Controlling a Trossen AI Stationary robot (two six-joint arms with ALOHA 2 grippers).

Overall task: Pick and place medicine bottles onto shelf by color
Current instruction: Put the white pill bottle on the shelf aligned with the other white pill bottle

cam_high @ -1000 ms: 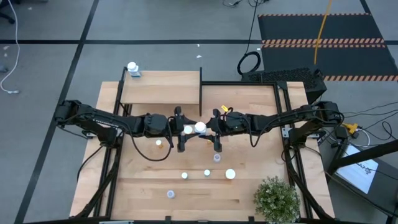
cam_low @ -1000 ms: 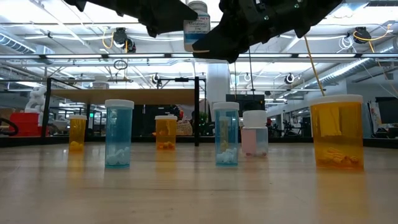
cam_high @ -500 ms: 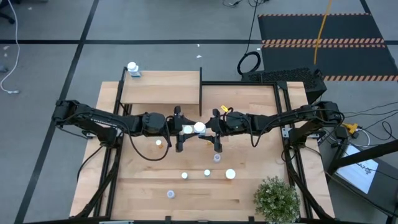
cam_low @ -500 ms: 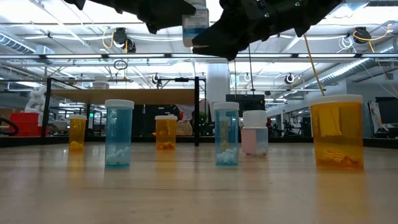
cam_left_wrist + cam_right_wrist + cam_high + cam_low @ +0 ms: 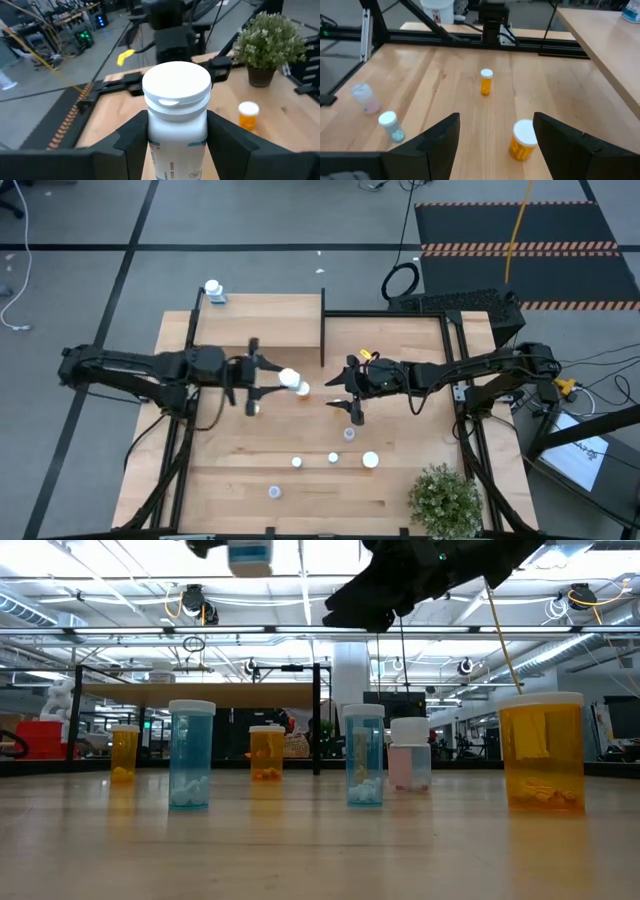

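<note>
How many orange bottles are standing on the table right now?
3 orange bottles in the low view: far left, left of centre, nearest at right. More may be hidden.

Light-wood tabletop (image 5: pixel 240 480) carrying a raised shelf (image 5: pixel 258 320) at its far edge, one white-capped bottle (image 5: pixel 213 289) on that shelf's corner; scattered bottles standing near the front (image 5: pixel 333 459), potted plant (image 5: pixel 445 500) at a front corner

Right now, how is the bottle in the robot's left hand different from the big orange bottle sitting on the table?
The held bottle is white with a printed label; the orange bottle is see-through amber with pills showing inside. The held bottle is up in the air, gripped by the left hand; the orange bottle stands on the table, untouched. Both stand upright and have white caps.
</note>
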